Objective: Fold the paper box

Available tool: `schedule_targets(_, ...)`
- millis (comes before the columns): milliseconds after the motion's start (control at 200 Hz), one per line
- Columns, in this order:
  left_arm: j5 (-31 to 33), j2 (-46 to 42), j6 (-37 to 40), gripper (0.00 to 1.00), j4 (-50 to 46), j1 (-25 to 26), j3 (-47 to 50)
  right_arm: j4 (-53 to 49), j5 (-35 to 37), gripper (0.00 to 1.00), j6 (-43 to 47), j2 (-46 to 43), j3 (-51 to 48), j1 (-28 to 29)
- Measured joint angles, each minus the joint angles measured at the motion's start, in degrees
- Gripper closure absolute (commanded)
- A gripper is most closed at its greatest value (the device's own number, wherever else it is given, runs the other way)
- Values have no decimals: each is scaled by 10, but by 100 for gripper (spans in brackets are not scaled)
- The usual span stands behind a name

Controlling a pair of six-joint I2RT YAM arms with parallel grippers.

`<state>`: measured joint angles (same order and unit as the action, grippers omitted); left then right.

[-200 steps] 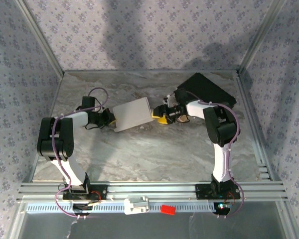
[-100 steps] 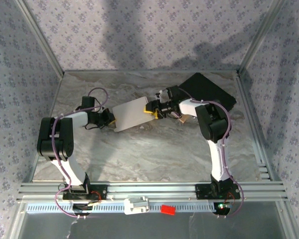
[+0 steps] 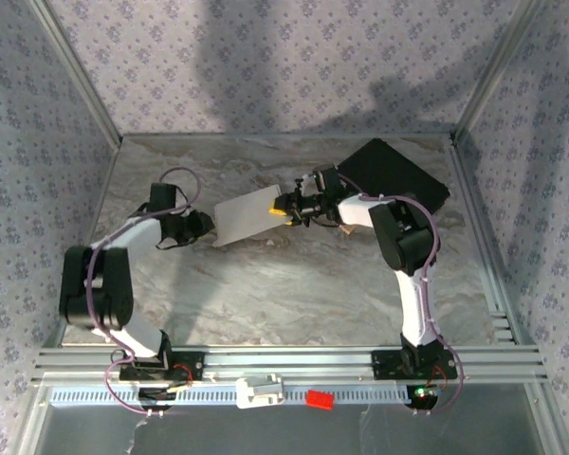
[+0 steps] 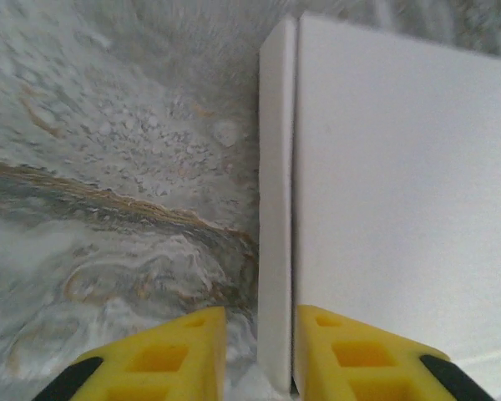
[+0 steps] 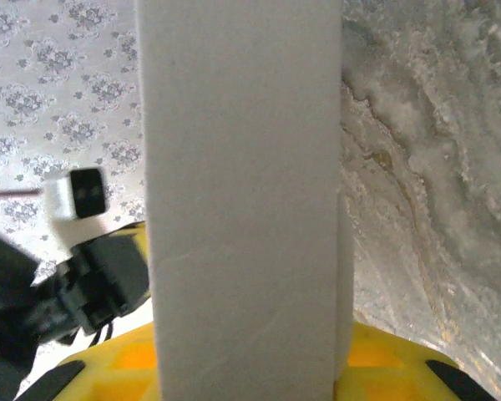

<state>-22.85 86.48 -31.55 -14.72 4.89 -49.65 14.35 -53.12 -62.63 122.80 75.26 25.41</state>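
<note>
The white paper box (image 3: 248, 213) is held up over the middle of the marble table, tilted, between my two grippers. My left gripper (image 3: 206, 226) is at its left edge. In the left wrist view a narrow folded side flap (image 4: 275, 209) of the box (image 4: 401, 167) stands between the yellow fingers (image 4: 163, 347). It lies against the right one, with a gap to the left one. My right gripper (image 3: 286, 207) is shut on the box's right end. In the right wrist view the box (image 5: 242, 167) stands upright between the fingers of the gripper (image 5: 250, 351).
A black rectangular case (image 3: 395, 176) lies at the back right, behind the right arm. A small tan packet (image 3: 347, 227) peeks out under the right forearm. Metal frame rails border the table (image 3: 266, 294), and patterned walls close it in.
My right gripper has moved left and slightly back onto the box's right end, and the box now looks narrower and more tilted. The left arm's elbow has swung out to the left.
</note>
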Motion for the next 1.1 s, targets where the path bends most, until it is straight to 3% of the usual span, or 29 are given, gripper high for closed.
schedule_targets(95, 45, -102, 26, 49, 14, 35, 3, -46, -2, 75, -27, -10, 9, 0)
schedule_targets(225, 59, -227, 127, 47, 69, 115, 7, -122, -2, 75, -55, -40, 12, 0)
schedule_targets(360, 51, -275, 281, 40, 54, 195, 7, -217, -2, 75, -84, -80, 12, -2)
schedule_targets(525, 61, -292, 456, 26, -40, 285, 7, -317, -8, 75, -104, -114, 10, -6)
schedule_targets(695, 130, -296, 577, 25, -87, 358, 11, -389, -23, 72, -118, -142, -6, -9)
schedule_targets(934, 211, -235, 664, 24, -91, 395, 16, -419, -39, 70, -174, -214, -93, -9)
schedule_targets(1099, 210, -212, 685, 24, -91, 399, 21, -426, -54, 70, -195, -228, -121, -10)
